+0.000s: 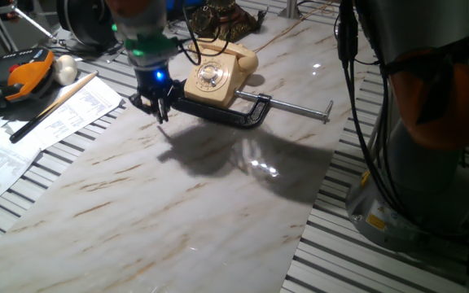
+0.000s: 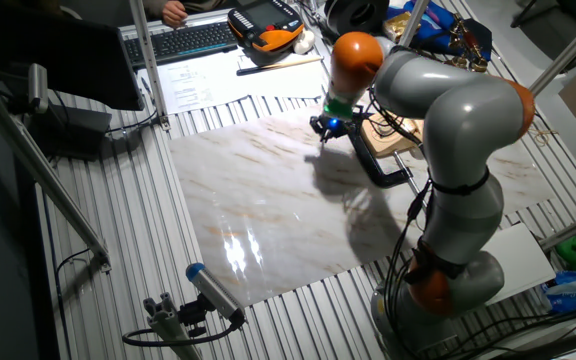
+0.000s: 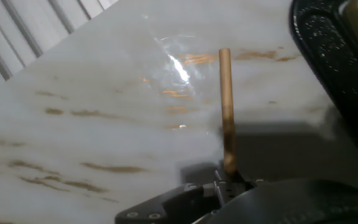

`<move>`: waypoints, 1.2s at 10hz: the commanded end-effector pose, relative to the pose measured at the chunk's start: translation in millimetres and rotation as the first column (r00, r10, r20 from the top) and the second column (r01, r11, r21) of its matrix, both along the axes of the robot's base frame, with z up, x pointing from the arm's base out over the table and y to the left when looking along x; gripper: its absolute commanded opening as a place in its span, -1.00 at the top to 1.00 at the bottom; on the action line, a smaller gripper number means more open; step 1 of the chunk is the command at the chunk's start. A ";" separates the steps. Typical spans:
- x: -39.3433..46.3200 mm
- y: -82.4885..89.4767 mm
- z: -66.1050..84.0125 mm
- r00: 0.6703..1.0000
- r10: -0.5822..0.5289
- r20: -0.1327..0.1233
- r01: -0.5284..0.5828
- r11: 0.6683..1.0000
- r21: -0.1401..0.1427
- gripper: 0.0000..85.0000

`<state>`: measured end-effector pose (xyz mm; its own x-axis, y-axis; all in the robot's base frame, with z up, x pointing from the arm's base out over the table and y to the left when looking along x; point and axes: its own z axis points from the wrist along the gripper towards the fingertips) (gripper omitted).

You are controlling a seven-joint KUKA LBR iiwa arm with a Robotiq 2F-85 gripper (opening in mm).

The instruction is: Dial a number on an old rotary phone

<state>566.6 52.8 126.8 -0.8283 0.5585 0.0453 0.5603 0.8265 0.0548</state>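
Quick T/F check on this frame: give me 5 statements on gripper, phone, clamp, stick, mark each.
1. The gripper holds a thin wooden stick. True.
2. The stick's tip is in the dial of the old rotary phone. False: in the hand view the stick is over bare marble, with the phone off to the side.
3. A black C-clamp sits at the phone's base. True.
4. The handset is off the phone, lying on the marble. False: it rests across the phone's top.
5. The gripper is at the far side of the phone from the papers. False: it is on the papers' side.
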 end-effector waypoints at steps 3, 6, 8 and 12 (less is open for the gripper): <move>-6.9 -7.4 18.7 0.961 -0.276 -0.023 0.276 0.961 0.018 1.00; -8.8 -18.3 36.0 0.939 -0.343 -0.040 0.344 0.939 0.025 1.00; -11.2 -24.7 46.0 0.917 -0.395 -0.045 0.397 0.917 0.030 1.00; -9.0 -29.5 50.7 0.898 -0.436 -0.060 0.438 0.898 0.038 1.00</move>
<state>557.6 23.2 177.4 -0.5389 0.8343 0.1162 0.8422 0.5367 0.0523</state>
